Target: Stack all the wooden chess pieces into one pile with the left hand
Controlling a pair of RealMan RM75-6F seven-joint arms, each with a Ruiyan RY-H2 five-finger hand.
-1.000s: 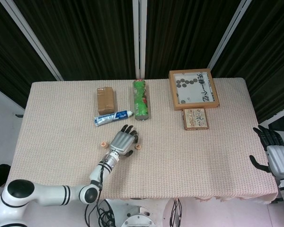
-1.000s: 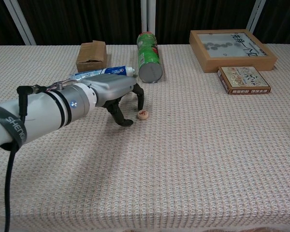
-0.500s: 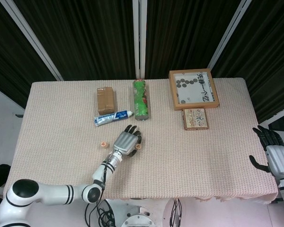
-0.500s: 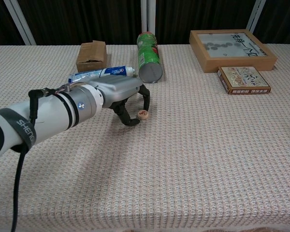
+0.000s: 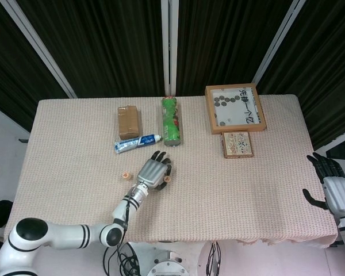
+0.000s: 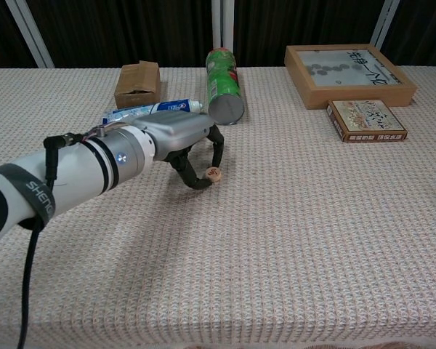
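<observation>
The left hand (image 6: 180,138) is reaching palm-down over the beige woven tabletop (image 5: 247,195), its dark fingers (image 6: 216,147) curling around a small round wooden chess piece (image 6: 214,174) and pinching it against the cloth. A second round wooden chess piece (image 5: 125,175) is lying well apart, to the left of the hand. A blue-and-white toothpaste tube (image 5: 137,142), a green cylindrical can (image 5: 171,121) and a brown cardboard box (image 5: 128,121) are lying just beyond. The right hand (image 5: 333,187) is hanging off the table edge, fingers spread, holding nothing.
</observation>
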